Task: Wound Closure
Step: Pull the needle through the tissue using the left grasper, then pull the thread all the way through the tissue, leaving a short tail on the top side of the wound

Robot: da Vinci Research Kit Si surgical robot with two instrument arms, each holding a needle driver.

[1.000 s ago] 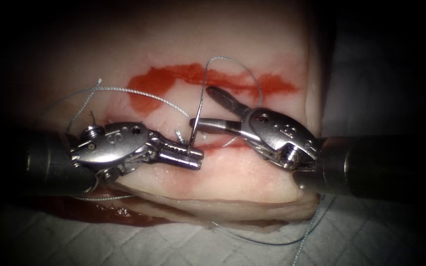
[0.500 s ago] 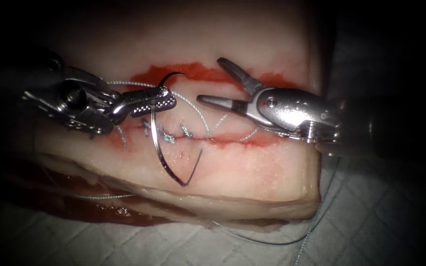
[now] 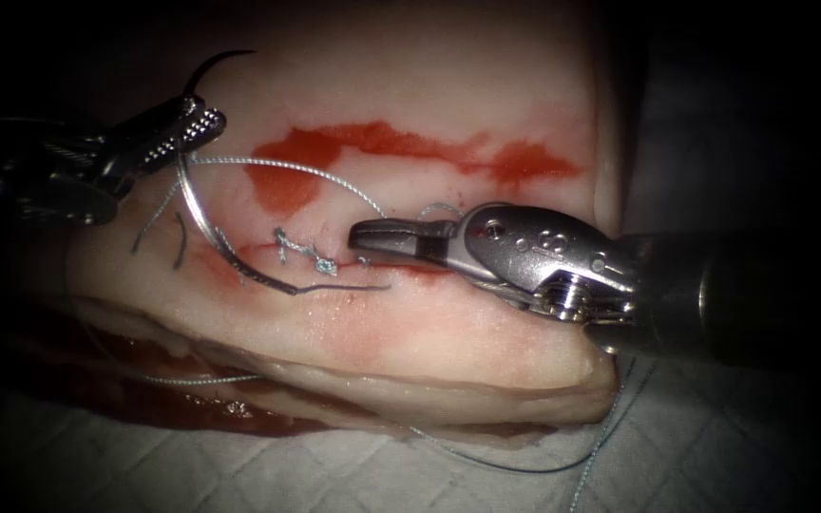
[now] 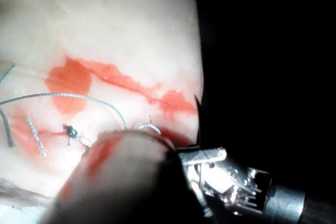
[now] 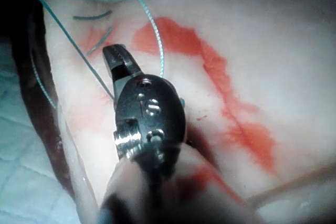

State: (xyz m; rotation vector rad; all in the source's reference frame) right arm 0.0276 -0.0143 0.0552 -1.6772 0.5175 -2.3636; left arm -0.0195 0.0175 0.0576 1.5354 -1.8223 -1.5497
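My left tool (image 3: 192, 125) is at the upper left of the tissue (image 3: 448, 114), jaws shut on the curved needle (image 3: 203, 228) close to one end. A short hooked length sticks up beyond the jaws. The rest of the needle sweeps down over the left end of the cut (image 3: 401, 269), lying above the tissue and not in it. My right tool (image 3: 361, 235) comes in from the right, just over the cut, jaws shut where the thread (image 3: 306, 172) reaches them. Its shut jaws (image 5: 113, 55) also appear in the right wrist view, beside the thread (image 5: 157, 40).
Knotted stitches (image 3: 320, 266) sit in the cut's left half, with cut thread ends (image 3: 179, 242) further left. A band of red fluid (image 3: 382, 140) lies beyond the cut. Slack thread (image 3: 525, 465) trails over the front edge onto the white cloth (image 3: 410, 484).
The left tool has carried the needle up and to the left, away from the cut. The right tool's jaws have gone from wide open to shut, and it has moved down to the cut.
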